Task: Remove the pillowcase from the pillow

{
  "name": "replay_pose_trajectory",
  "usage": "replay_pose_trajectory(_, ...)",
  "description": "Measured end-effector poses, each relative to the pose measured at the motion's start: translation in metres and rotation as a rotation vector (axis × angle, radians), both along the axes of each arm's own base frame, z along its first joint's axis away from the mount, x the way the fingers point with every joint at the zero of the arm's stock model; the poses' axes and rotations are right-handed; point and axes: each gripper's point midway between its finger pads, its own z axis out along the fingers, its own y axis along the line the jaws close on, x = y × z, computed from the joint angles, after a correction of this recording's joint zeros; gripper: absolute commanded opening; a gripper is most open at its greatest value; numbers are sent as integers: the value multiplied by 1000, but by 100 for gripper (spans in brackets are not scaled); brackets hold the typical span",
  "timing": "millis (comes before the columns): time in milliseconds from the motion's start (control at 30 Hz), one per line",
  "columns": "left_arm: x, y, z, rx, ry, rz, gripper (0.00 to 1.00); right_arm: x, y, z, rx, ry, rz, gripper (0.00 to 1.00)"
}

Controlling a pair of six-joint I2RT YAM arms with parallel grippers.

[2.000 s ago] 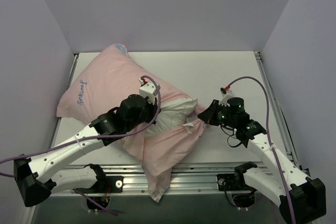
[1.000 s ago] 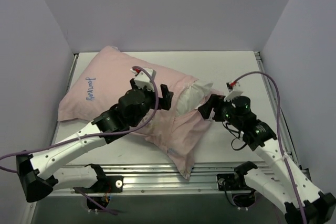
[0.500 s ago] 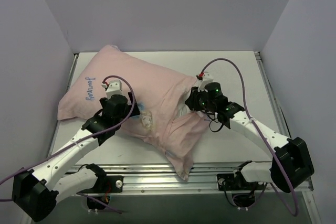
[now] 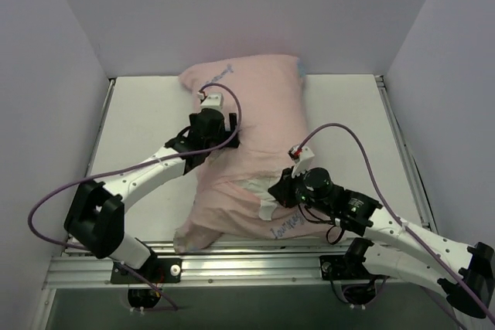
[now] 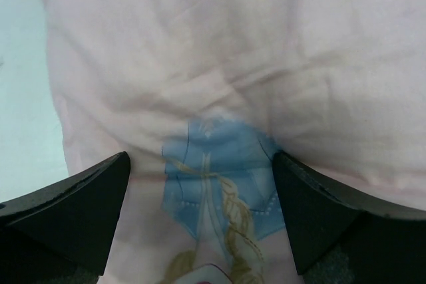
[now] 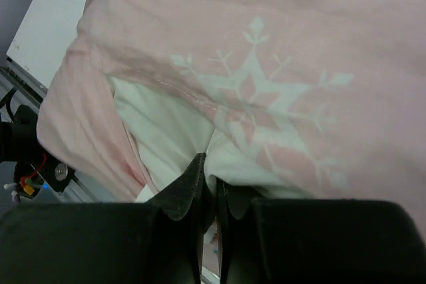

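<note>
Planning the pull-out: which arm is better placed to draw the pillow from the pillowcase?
Right. The right gripper is shut at the pillowcase opening, seemingly pinching the exposed white pillow. The left gripper is open over mid-cover, away from it.

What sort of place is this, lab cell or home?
Likely a robot test cell, not a home: plain lilac-grey walls box in a white tabletop, and two white-and-black robot arms mount on an aluminium rail at its near edge.
</note>
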Motion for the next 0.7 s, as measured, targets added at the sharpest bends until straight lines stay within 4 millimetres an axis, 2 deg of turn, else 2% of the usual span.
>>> replay_pose_trajectory(100,21,-39,13,-35,-34,-69,98,-5,5,-8,-4,40,5,0)
replay_pose_trajectory(200,38,-69,27,-78,-65,-118,98,2,13,-18,-28,67,-12,0)
replay_pose_trajectory(300,43,-79,40,-103,-85,-140,98,16,27,-19,-54,75,-29,0)
replay_pose_trajectory(400,39,-75,57,-120,-111,-139,98,31,45,-15,-55,69,-35,0)
replay_pose_trajectory(467,30,-65,75,-137,-138,-122,100,39,56,-14,-54,66,-34,0)
replay_pose_trajectory(633,-18,-17,119,-207,-203,-40,94,53,75,-11,-49,57,-28,0)
replay_pose_trajectory(700,-38,0,123,-238,-212,-13,94,56,80,-11,-45,54,-26,0)
